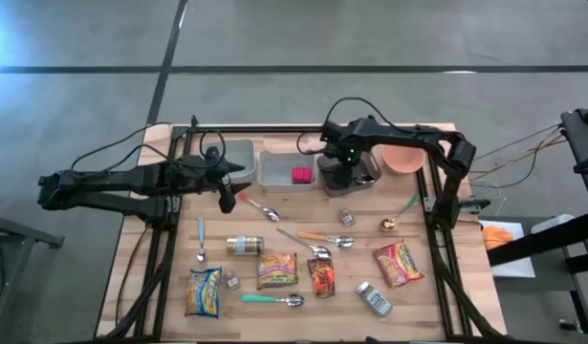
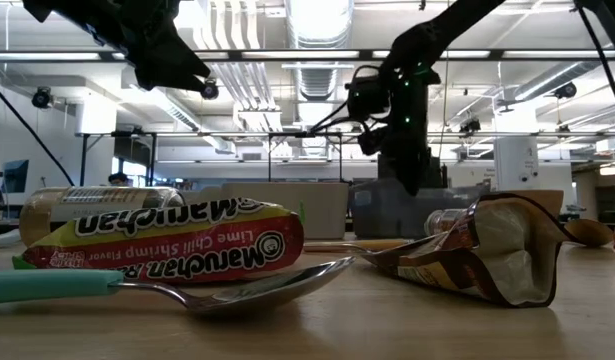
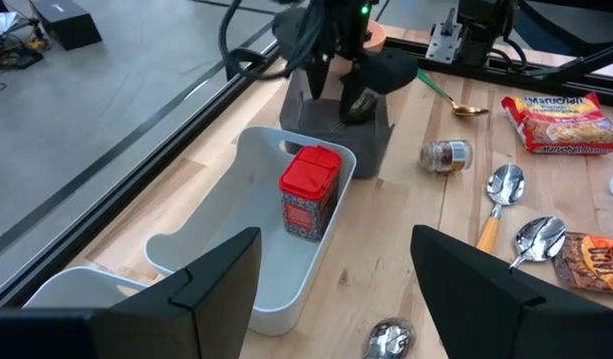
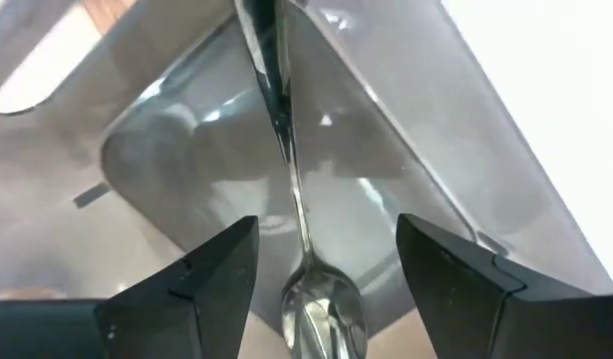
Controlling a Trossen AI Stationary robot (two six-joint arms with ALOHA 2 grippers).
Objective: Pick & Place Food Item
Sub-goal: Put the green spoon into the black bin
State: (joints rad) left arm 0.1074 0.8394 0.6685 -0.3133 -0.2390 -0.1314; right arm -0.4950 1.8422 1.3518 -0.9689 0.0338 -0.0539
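We see a wooden table [image 1: 169, 287] on grey concrete floor [image 1: 274, 38] (ceiling lights [image 2: 317, 15] glowing overhead), both the left gripper [image 3: 331, 274] and right gripper [image 4: 326, 269] spread apart.

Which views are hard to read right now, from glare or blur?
Low view: ceiling lights flare behind the arms, leaving them dark silhouettes; the noodle pack up front is sharp. Right wrist view: glare whitens one corner, and the spoon in the grey bin is soft. High and left wrist views are evenly lit; the red tin reads clearly.
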